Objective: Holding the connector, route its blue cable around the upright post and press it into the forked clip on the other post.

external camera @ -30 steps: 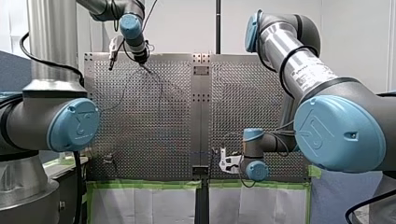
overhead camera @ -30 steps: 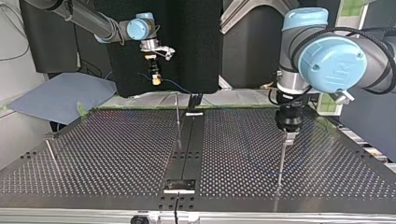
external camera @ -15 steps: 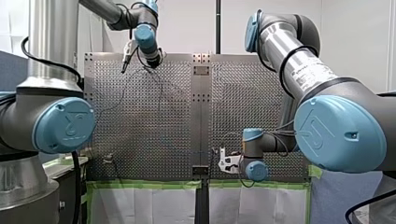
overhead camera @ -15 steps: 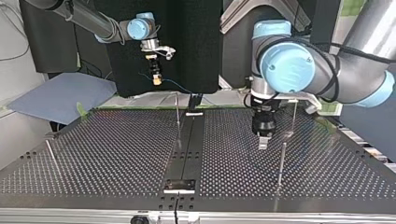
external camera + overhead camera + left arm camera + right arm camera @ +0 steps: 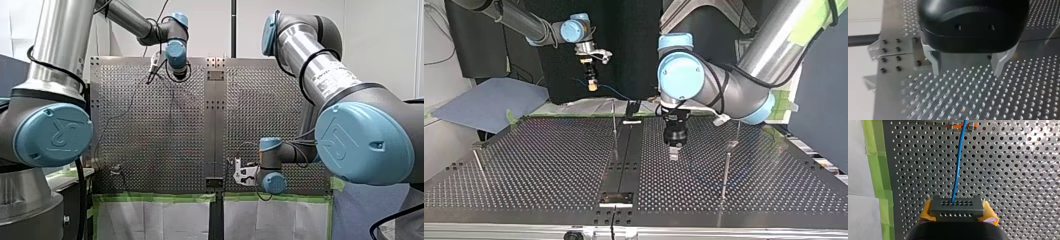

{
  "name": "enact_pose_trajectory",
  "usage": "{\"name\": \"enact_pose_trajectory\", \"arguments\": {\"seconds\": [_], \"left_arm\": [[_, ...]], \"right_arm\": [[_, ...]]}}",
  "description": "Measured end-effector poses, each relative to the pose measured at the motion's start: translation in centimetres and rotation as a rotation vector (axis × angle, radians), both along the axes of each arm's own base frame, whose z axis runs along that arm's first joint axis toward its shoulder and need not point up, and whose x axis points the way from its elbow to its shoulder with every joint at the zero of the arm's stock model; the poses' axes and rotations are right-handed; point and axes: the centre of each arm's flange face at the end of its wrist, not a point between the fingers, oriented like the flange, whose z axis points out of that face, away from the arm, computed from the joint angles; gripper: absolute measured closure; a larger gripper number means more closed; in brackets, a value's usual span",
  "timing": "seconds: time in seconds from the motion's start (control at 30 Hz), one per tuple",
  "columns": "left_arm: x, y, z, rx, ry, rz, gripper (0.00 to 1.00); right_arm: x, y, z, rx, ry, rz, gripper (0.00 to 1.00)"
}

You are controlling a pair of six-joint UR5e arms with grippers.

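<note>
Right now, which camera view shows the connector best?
The right wrist view: the connector is close up, gripped between yellow pads, the blue cable leaving its face. The top view shows it small and far; in the front and left wrist views I cannot find it.

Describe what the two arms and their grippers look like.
My left arm and my right arm are silver tubes with grey joints, light-blue caps and black cables. The right's tube bears a white printed label. My left gripper has a rounded black housing and pale grey fingers; my right gripper is black with yellow-orange pads.
</note>
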Motion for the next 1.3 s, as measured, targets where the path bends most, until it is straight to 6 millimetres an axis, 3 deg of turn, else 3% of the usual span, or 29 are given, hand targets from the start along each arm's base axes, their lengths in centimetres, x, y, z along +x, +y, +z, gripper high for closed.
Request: {"name": "enact_pose_trajectory", "arguments": {"seconds": [0.17,0.4,0.63,0.87,1.07,1.3], "left_arm": [[0.8,-1.2,-2.1,0.044,0.001,0.021,0.00],[3.3,-0.2,-4.7,0.074,-0.003,0.108,0.00],[5.5,2.3,-4.1,0.063,-0.060,0.219,0.00],[6.4,2.1,-3.2,0.058,-0.114,0.218,0.00],[7.1,1.3,-4.6,0.101,-0.083,0.208,0.00],[8.2,1.9,-5.9,0.116,-0.065,0.248,0.00]], "right_arm": [[0.0,0.0,0.0,0.000,0.000,0.001,1.00],[0.1,0.0,0.0,-0.001,-0.001,0.001,1.00],[0.1,0.0,0.0,-0.002,-0.002,0.001,1.00],[0.1,0.0,0.0,-0.003,-0.002,0.001,1.00],[0.1,0.1,0.0,-0.001,0.001,0.001,1.00],[0.1,0.0,0.0,-0.002,0.001,0.002,1.00]]}}
